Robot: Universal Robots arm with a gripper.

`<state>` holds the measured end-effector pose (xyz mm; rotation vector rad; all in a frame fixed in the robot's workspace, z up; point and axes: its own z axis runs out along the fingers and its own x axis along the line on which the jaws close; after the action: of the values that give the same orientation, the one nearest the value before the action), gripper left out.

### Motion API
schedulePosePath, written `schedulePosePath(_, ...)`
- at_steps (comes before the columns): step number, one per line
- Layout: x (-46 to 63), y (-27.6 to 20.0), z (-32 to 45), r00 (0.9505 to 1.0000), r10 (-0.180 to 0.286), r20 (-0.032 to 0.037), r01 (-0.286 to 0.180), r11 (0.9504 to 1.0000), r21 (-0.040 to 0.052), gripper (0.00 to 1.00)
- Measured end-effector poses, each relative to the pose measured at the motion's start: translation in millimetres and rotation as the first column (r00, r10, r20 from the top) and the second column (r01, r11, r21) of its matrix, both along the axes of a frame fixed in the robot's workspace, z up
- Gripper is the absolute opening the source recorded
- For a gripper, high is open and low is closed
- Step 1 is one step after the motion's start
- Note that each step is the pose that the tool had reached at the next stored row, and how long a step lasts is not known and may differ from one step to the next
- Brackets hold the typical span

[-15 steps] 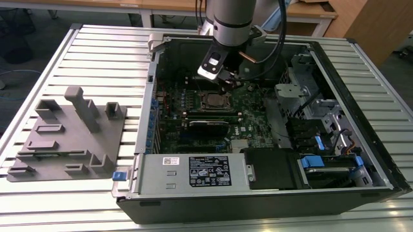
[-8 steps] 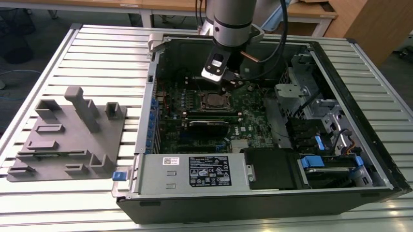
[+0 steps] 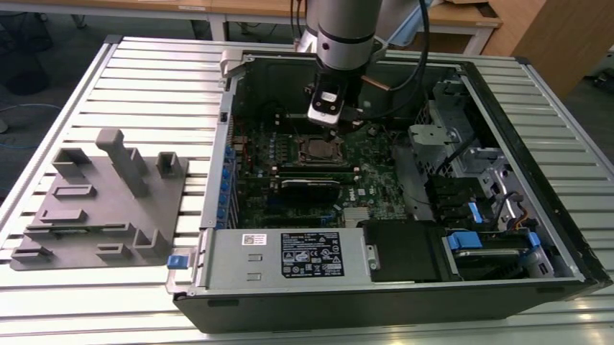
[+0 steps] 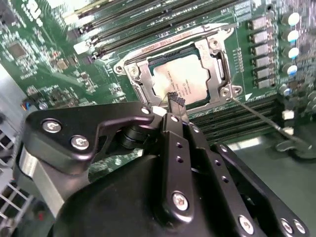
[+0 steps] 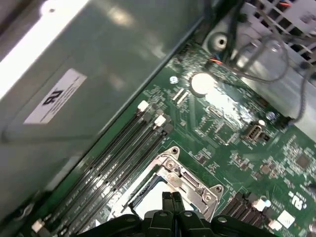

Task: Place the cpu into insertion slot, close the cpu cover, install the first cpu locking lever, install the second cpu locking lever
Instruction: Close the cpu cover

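Observation:
The cpu (image 4: 185,81), pale silvery, lies flat in the insertion slot (image 3: 317,149) on the green board. The cpu cover (image 4: 216,64), a silver frame, lies down over the cpu's edges. A thin metal lever rod (image 4: 261,118) sticks out from one socket corner across the memory slots. My gripper (image 4: 175,98) hangs just above the socket's edge with its black fingertips (image 5: 168,197) pressed together and nothing between them. In the exterior view the gripper (image 3: 333,133) stands upright over the socket inside the open case.
Long black memory slots (image 4: 148,19) run beside the socket. The power supply (image 3: 287,255) fills the case's near side. A grey drive bracket (image 3: 451,144) and blue-clipped bays (image 3: 489,241) stand at the exterior view's right. A grey fixture (image 3: 96,201) sits outside the case.

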<state>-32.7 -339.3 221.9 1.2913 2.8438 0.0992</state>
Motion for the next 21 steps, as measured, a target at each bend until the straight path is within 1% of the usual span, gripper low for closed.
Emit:
schedulePosePath(2,0.0,0.0,-0.3,0.9993,0.037,-0.0001,-0.037,0.9993,0.0,0.11)
schedulePosePath(4,0.0,0.0,-0.7,0.9973,0.074,0.0,-0.074,0.9973,0.0,0.11)
schedulePosePath(6,0.0,0.0,-1.1,0.994,0.109,0.0,-0.109,0.994,0.0,0.11)
schedulePosePath(8,0.0,0.0,-1.5,0.9894,0.145,0.0,-0.145,0.9894,0.0001,0.11)
schedulePosePath(10,0.0,0.0,-1.8,0.9834,0.182,0.0,-0.182,0.9834,0.0001,0.11)
schedulePosePath(12,0.0,0.0,-2.0,0.9762,0.217,-0.0001,-0.217,0.9762,-0.0001,0.11)
schedulePosePath(15,0.0,0.0,-2.5,0.9631,0.269,0.0,-0.269,0.9631,0.0,0.11)
schedulePosePath(16,0.0,0.0,-2.5,0.9595,0.282,-0.0001,-0.282,0.9595,0.0,0.11)
schedulePosePath(21,-0.1,0.0,-2.6,0.9588,0.284,0.0,-0.284,0.9588,0.0,0.11)
